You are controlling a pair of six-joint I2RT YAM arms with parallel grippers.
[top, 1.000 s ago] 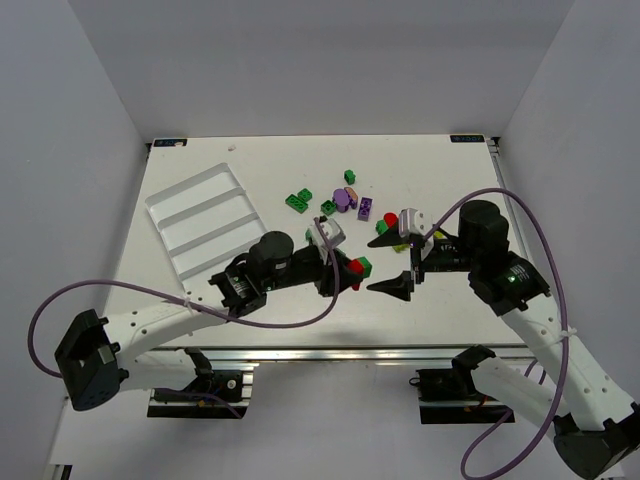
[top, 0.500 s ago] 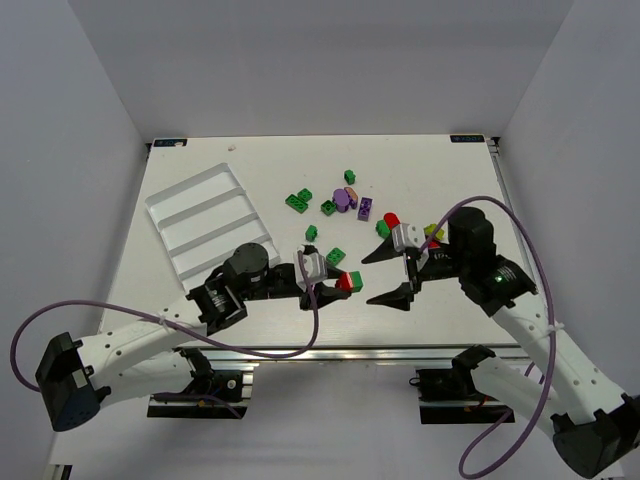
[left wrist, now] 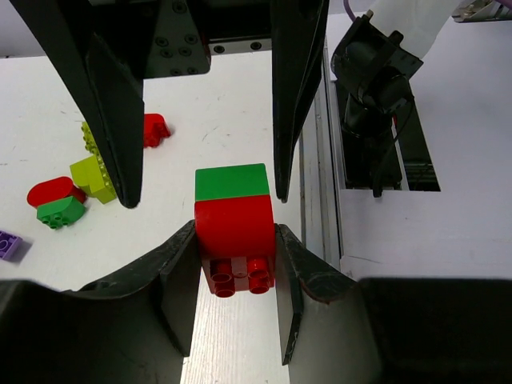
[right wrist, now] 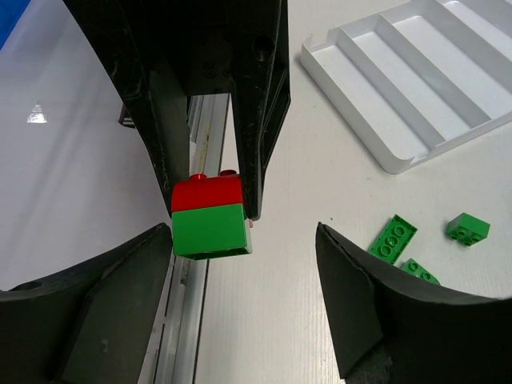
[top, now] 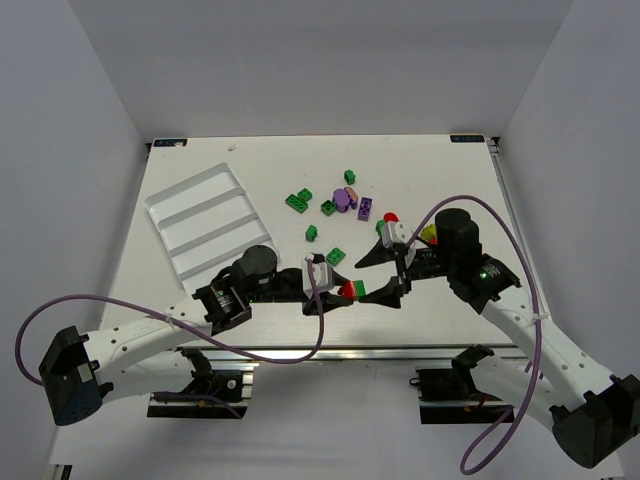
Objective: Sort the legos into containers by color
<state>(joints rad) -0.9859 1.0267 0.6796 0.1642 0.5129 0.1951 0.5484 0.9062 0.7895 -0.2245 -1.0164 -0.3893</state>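
Pinching the red brick (left wrist: 234, 228) by its smooth flat sides, we keep the left gripper (top: 338, 290) clenched on it, lifted off the table, with the green brick (left wrist: 232, 182) stuck to its far end and jutting past the jaw tips. Both pieces look light, rigid and slick-sided, joined only by stud friction, so we judge the green one is best taken across its two flat side faces, clear of the seam. Our right gripper (top: 365, 280) stands spread wide and holds nothing. The green brick sits between its jaws, close to one finger and well apart from the other, and we cannot tell whether they touch. Loose green plates (right wrist: 392, 238) and the white divided tray (right wrist: 364, 76) lie outside both sets of jaws.
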